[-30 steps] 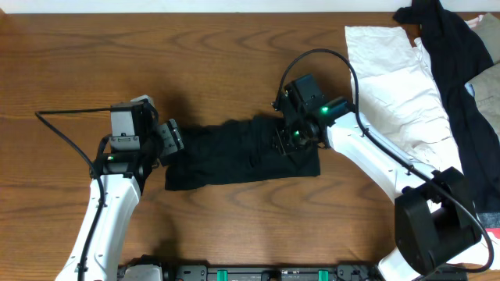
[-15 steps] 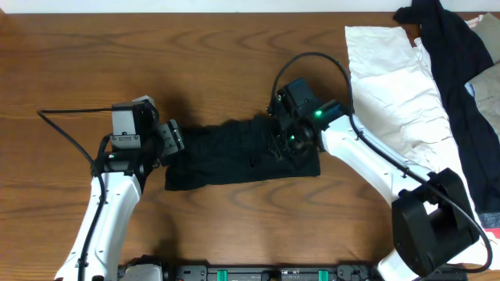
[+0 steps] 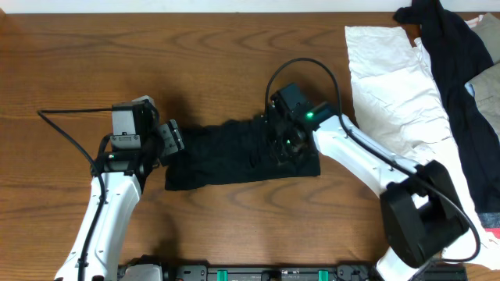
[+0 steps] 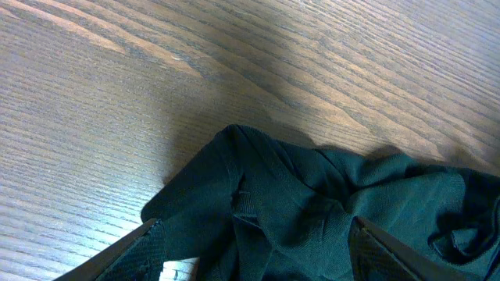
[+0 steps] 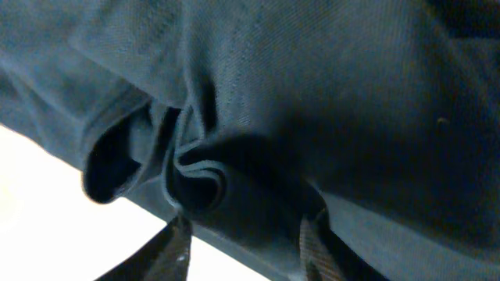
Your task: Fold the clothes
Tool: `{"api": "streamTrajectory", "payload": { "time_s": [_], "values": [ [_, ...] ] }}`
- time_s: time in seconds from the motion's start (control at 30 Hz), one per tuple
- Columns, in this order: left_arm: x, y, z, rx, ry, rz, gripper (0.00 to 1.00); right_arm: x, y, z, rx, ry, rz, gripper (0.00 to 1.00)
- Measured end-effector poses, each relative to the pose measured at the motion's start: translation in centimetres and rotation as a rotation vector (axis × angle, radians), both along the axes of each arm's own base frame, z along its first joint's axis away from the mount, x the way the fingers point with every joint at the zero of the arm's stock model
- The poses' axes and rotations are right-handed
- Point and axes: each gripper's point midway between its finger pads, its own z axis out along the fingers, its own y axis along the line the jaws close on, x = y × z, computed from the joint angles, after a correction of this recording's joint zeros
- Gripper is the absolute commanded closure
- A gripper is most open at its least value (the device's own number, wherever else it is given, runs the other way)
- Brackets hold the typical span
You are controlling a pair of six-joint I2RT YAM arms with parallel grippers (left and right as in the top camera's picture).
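warm brown wood-grain table (image 3: 195, 47)

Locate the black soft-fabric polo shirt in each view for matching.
Overhead: the black soft-fabric polo shirt lies bunched at picture centre.
Left wrist: it fills the lower half.
Right wrist: its creased fabric fills nearly the whole frame.
Shared landmark: the brown wooden table, which also runs across the top of the left wrist view; it is unclear in the right wrist view.
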Motion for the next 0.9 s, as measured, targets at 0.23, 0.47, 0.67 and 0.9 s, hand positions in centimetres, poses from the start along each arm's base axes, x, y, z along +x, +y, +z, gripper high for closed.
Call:
{"api": "streamTrajectory", "payload": {
  "time_s": [0.23,0.47,0.67,0.9],
  "values": [
    [0.0,0.0,0.0,0.000,0.000,0.000,0.25,-1.6,1.8,-0.2,0.041,0.027,0.110,0.99],
    [0.0,0.0,0.0,0.000,0.000,0.000,0.25,-5.8,4.6,0.4,0.138,0.098,0.335,0.49],
    [0.0,0.0,0.0,0.000,0.000,0.000,0.25,-6.6,4.5,0.2,0.104,0.097,0.393,0.59],
    [0.0,0.0,0.0,0.000,0.000,0.000,0.25,-3.5,2.1,-0.6,-0.025,0.014,0.267,0.57]
  ]
}}
